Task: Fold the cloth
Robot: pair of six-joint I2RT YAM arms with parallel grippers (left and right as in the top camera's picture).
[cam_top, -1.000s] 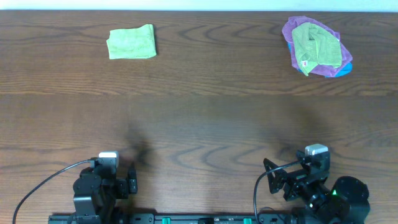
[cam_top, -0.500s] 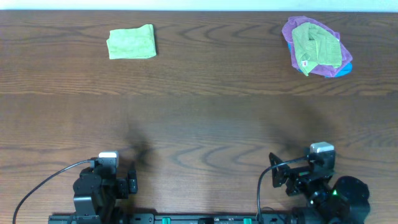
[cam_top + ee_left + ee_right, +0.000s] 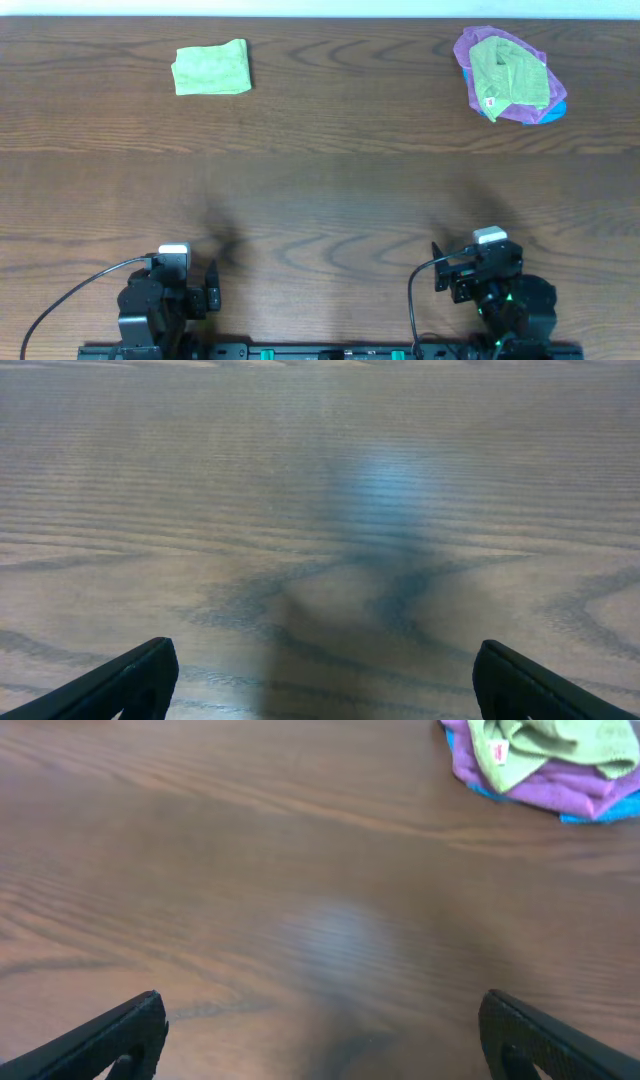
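While left pincer [image 3: 325, 672] and right pincer [image 3: 320, 1020] gape wide, empty, the lime-green cloth [image 3: 211, 69] lies flat, plain and squarish.

Shows two dark robot arms, seen from above, drawn in close at the near edge of the counter [image 3: 320, 200]. Places the left arm [image 3: 150, 305] at the lower left, folded compactly over its base, wrist pointing out across the counter. Places the right arm [image 3: 505, 305] at the lower right, folded the same way, wrist turned slightly to one side. Shows the left fingers [image 3: 130, 678] spread wide apart, tips low over the counter, empty. Shows the right fingers [image 3: 110, 1040] spread just as wide, also empty and clear of the surface.
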